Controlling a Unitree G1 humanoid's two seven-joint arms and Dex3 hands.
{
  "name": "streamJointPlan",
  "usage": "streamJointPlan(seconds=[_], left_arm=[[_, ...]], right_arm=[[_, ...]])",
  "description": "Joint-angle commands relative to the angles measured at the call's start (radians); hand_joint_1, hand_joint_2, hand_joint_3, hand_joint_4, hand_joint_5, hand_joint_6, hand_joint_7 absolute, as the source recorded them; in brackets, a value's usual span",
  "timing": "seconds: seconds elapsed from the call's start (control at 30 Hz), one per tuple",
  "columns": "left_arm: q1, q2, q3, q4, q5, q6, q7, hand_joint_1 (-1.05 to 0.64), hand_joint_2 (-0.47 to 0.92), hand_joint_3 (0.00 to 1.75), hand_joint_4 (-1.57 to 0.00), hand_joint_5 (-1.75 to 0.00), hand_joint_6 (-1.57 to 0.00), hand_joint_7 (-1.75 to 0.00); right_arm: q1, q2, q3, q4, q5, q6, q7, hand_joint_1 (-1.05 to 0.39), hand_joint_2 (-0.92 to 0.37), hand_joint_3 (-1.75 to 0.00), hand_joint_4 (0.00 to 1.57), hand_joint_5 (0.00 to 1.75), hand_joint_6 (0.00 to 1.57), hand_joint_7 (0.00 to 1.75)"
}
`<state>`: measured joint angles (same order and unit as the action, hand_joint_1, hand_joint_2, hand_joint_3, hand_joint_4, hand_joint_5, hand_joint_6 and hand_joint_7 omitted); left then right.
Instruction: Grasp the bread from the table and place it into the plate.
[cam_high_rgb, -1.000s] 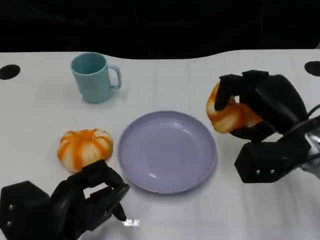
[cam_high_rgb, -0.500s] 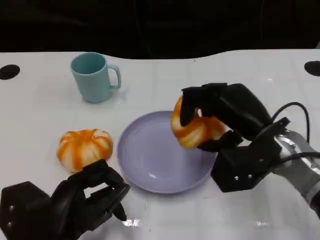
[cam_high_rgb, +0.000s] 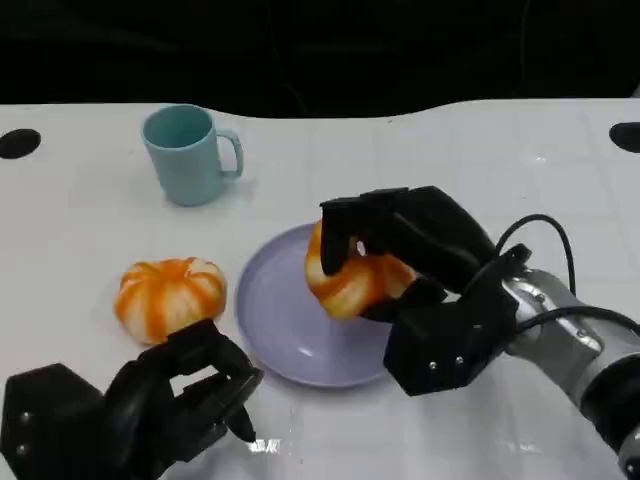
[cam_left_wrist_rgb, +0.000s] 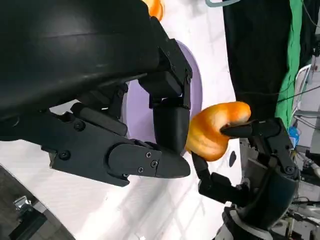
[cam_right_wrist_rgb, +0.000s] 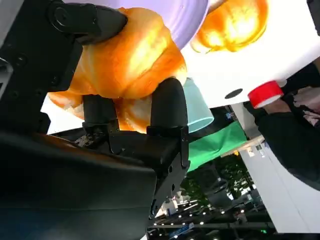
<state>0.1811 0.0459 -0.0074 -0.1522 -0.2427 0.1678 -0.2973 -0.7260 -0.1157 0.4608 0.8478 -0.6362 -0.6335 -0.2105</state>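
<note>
One bread roll (cam_high_rgb: 352, 277) sits in the grip of the right hand (cam_high_rgb: 400, 245), fingers wrapped around it, held over the purple plate (cam_high_rgb: 285, 320). Another roll (cam_high_rgb: 168, 296) lies on the white table (cam_high_rgb: 80, 230) left of the plate, with a teal mug (cam_high_rgb: 188, 154) behind it. Left hand (cam_high_rgb: 150, 405) rests near the table's front edge, fingers curled in and holding nothing.

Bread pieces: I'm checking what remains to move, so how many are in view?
2. One bread is gripped by the right robot hand over the plate; the other bread lies on the table beside the plate.
</note>
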Motion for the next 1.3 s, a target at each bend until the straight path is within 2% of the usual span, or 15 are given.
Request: streamJointPlan(seconds=[0.03,0.13,0.2,0.23,0.27,0.3,0.33,0.4,0.57,0.87,1.1,1.3], left_arm=[[0.013,0.005,0.004,-0.01,-0.002,0.0,0.009,-0.54,0.92,0.25,-0.75,-1.75,-0.67,-1.55],[0.014,0.003,0.005,-0.011,-0.001,-0.001,0.01,-0.54,0.92,0.24,-0.75,-1.75,-0.67,-1.55],[0.014,0.003,0.005,-0.01,0.001,-0.001,0.012,-0.54,0.92,0.24,-0.75,-1.75,-0.68,-1.55],[0.014,0.002,0.005,-0.01,0.001,0.0,0.012,-0.54,0.92,0.24,-0.75,-1.75,-0.68,-1.55],[0.013,0.002,0.005,-0.009,0.0,-0.001,0.01,-0.54,0.92,0.24,-0.75,-1.75,-0.68,-1.55],[0.013,0.002,0.005,-0.009,-0.001,-0.001,0.009,-0.53,0.92,0.24,-0.75,-1.75,-0.68,-1.55],[0.013,0.002,0.005,-0.009,-0.002,-0.002,0.008,-0.53,0.92,0.24,-0.75,-1.75,-0.68,-1.54],[0.014,0.003,0.005,-0.013,-0.001,-0.002,0.008,-0.53,0.92,0.25,-0.75,-1.75,-0.68,-1.54],[0.016,0.004,0.006,-0.017,0.0,0.003,0.01,-0.53,0.92,0.24,-0.75,-1.75,-0.68,-1.55],[0.02,0.004,0.004,-0.014,0.008,-0.01,0.01,-0.53,0.92,0.25,-0.75,-1.75,-0.68,-1.55],[0.018,0.005,0.003,-0.011,0.008,-0.013,0.006,-0.53,0.92,0.25,-0.76,-1.75,-0.68,-1.55],[0.02,0.004,-0.001,-0.025,0.012,0.001,0.015,-0.53,0.92,0.25,-0.76,-1.75,-0.68,-1.54]], right_arm=[[-0.028,0.0,0.008,0.012,-0.008,0.008,0.001,-0.15,-0.33,-1.2,0.79,1.68,0.85,1.09],[-0.025,-0.006,0.017,-0.003,-0.021,0.036,0.004,-0.22,-0.43,-0.92,0.68,1.48,0.78,0.81],[-0.024,-0.019,0.028,-0.023,-0.036,0.062,0.027,-0.29,-0.52,-0.73,0.61,1.16,0.72,0.58],[-0.023,-0.025,0.032,-0.033,-0.042,0.074,0.039,-0.37,-0.67,-0.49,0.54,0.9,0.68,0.39],[-0.022,-0.031,0.037,-0.046,-0.051,0.093,0.06,-0.39,-0.76,-0.34,0.54,0.78,0.68,0.29],[-0.02,-0.037,0.039,-0.06,-0.055,0.107,0.078,-0.45,-0.84,-0.23,0.47,0.67,0.63,0.2],[-0.018,-0.041,0.041,-0.072,-0.058,0.118,0.091,-0.51,-0.89,-0.17,0.39,0.58,0.57,0.12],[-0.01,-0.052,0.043,-0.101,-0.062,0.135,0.118,-0.59,-0.91,-0.17,0.3,0.5,0.49,0.05],[0.014,-0.075,0.039,-0.177,-0.05,0.166,0.184,-0.69,-0.92,-0.26,0.17,0.45,0.41,0.0],[0.077,-0.112,0.01,-0.334,0.001,0.219,0.318,-0.71,-0.92,-0.28,0.11,0.44,0.37,0.0],[0.142,-0.16,-0.027,-0.45,0.043,0.228,0.369,-0.67,-0.92,-0.24,0.13,0.46,0.38,0.01],[0.219,-0.208,-0.073,-0.539,0.091,0.195,0.378,-0.58,-0.92,-0.13,0.25,0.5,0.46,0.04]])
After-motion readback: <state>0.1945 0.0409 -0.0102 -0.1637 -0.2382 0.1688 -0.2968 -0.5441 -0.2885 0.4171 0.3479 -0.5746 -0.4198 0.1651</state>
